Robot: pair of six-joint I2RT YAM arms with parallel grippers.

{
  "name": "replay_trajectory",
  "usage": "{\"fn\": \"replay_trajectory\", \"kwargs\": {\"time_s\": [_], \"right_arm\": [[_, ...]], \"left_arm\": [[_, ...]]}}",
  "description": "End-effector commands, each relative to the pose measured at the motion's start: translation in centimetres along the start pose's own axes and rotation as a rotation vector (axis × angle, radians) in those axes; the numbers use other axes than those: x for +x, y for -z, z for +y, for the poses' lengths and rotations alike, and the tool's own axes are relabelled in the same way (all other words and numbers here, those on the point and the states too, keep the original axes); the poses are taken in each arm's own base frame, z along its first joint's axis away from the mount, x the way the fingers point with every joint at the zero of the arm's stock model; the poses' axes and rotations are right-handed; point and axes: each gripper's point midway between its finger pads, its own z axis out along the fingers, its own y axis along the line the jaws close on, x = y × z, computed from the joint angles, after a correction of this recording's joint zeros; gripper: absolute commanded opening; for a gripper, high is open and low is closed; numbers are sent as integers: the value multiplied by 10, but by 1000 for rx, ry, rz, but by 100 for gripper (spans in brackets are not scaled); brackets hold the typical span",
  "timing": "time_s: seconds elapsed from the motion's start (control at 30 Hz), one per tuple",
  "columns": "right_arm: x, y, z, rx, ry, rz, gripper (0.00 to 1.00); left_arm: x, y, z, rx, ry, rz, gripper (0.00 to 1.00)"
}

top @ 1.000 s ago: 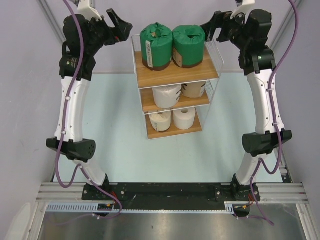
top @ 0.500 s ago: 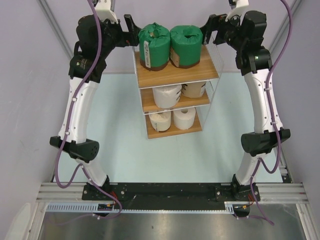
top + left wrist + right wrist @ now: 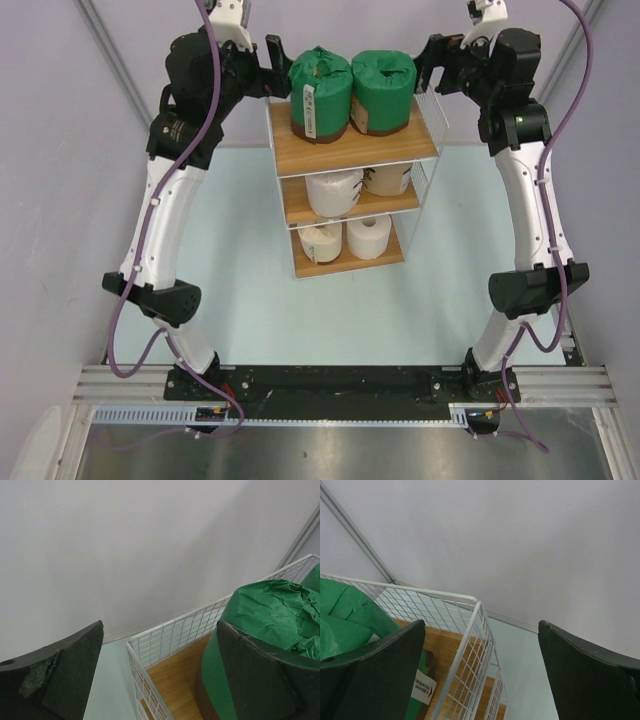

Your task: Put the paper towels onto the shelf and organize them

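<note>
Left gripper (image 3: 274, 68) has swung in to the shelf (image 3: 355, 152) during the last second. Its fingers are apart and straddle the shelf's left wire wall, the inner finger against the left green roll (image 3: 320, 90). The right gripper (image 3: 432, 68), likewise spread, straddles the shelf's right wall beside the right green roll (image 3: 386, 88). Both green rolls have slid slightly toward the shelf's right side — a squaring-up nudge, I judge. The tan roll (image 3: 388, 180) and the cream rolls (image 3: 368, 235) sit on the shelf's two lower boards — so only tidying seems left.
</note>
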Motion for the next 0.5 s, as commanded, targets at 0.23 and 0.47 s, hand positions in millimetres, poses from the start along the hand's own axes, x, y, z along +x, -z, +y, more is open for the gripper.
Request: {"fn": "replay_trajectory", "kwargs": {"time_s": [0.23, 0.47], "right_arm": [[-60, 42, 1, -36, -109, -218, 100], [-99, 78, -22, -37, -215, -398, 100]], "left_arm": [[-53, 47, -15, 24, 44, -137, 100], [-94, 79, 0, -47, 102, -261, 100]]}}
